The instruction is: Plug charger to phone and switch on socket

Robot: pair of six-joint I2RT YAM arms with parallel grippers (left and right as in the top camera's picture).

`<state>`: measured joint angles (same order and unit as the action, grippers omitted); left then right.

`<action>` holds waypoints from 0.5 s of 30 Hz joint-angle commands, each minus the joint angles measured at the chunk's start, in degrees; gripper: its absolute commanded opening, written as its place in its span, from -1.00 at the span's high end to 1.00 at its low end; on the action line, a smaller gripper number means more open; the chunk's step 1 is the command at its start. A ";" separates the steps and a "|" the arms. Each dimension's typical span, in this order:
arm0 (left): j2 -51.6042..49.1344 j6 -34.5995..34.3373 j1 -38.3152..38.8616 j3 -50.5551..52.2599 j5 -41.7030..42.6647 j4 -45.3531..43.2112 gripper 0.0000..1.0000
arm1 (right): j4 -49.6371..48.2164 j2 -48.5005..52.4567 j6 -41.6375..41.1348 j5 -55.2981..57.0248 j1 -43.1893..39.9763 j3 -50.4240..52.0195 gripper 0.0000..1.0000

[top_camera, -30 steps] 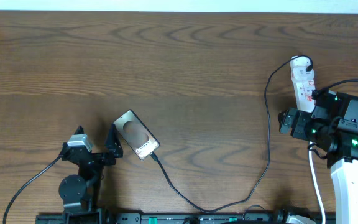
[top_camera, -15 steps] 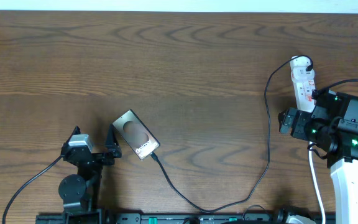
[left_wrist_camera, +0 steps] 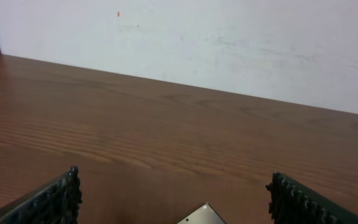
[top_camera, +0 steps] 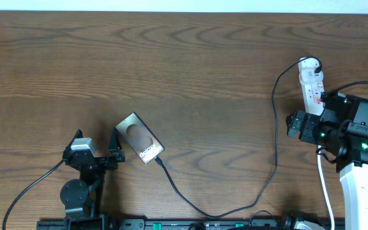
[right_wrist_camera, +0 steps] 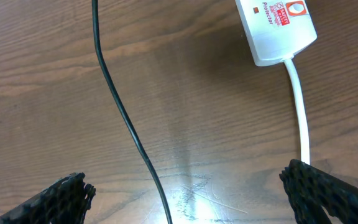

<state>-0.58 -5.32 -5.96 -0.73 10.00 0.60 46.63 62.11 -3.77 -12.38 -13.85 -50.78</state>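
Observation:
The phone [top_camera: 140, 138] lies flat at the front left, and one corner shows in the left wrist view [left_wrist_camera: 204, 216]. The thin black charger [top_camera: 276, 128] runs from the phone's near right end, loops along the front and climbs to the socket [top_camera: 312, 82], a white strip at the right. Its tip touches the phone's end. My left gripper [top_camera: 98, 138] is open and empty just left of the phone [left_wrist_camera: 179, 199]. My right gripper [top_camera: 299, 126] is open and empty above the table, between the charger [right_wrist_camera: 123, 112] and the socket's near end [right_wrist_camera: 278, 25].
The socket's white cord [right_wrist_camera: 300, 106] runs toward the front beside my right arm [top_camera: 356, 137]. The left arm's black cable [top_camera: 27, 188] trails to the front left. A white wall [left_wrist_camera: 229, 43] stands behind the table's far edge.

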 commanded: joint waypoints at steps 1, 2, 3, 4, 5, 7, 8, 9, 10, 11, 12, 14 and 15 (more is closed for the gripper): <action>0.35 -0.07 -0.31 0.50 0.92 2.60 -0.86 | -0.11 -0.22 -0.46 -0.13 0.39 0.22 -0.98; 0.37 -0.07 -0.31 0.50 0.92 2.60 -0.86 | -0.11 -0.22 -0.46 -0.13 0.39 0.22 -0.98; 0.35 -0.07 -0.31 0.50 0.94 2.60 -0.86 | -0.11 -0.22 -0.46 -0.13 0.39 0.22 -0.98; 0.37 -0.07 -0.31 0.50 0.92 2.60 -0.86 | -0.11 -0.22 -0.46 -0.13 0.39 0.22 -0.99; 0.35 -0.07 -0.31 0.50 0.92 2.60 -0.86 | -0.11 -0.22 -0.46 -0.15 0.39 0.22 -0.98; 0.35 -0.07 -0.31 0.50 0.92 2.60 -0.86 | -0.11 -0.22 -0.46 -0.13 0.39 0.22 -0.99; 0.35 -0.07 -0.31 0.50 0.92 2.60 -0.86 | -0.11 -0.22 -0.46 -0.15 0.39 0.22 -0.99; 0.35 -0.07 -0.31 0.50 0.92 2.60 -0.86 | -0.11 -0.22 -0.46 -0.13 0.39 0.22 -0.99; 0.37 -0.07 -0.31 0.50 0.94 2.60 -0.86 | -0.11 -0.22 -0.46 -0.13 0.39 0.22 -0.98; 0.35 -0.07 -0.31 0.50 0.92 2.60 -0.86 | -0.11 -0.22 -0.46 -0.13 0.39 0.22 -0.99; 0.37 -0.09 -0.31 0.50 0.92 2.60 -0.86 | -0.11 -0.22 -0.46 -0.13 0.39 0.22 -0.98; 0.35 -0.07 -0.31 0.50 0.92 2.60 -0.86 | -0.11 -0.22 -0.46 -0.13 0.39 0.22 -0.99; 0.35 -0.07 -0.31 0.50 0.92 2.60 -0.86 | -0.11 -0.22 -0.46 -0.13 0.39 0.22 -0.99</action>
<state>-0.58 -5.32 -5.96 -0.73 10.00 0.60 46.63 62.11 -3.77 -12.38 -13.85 -50.78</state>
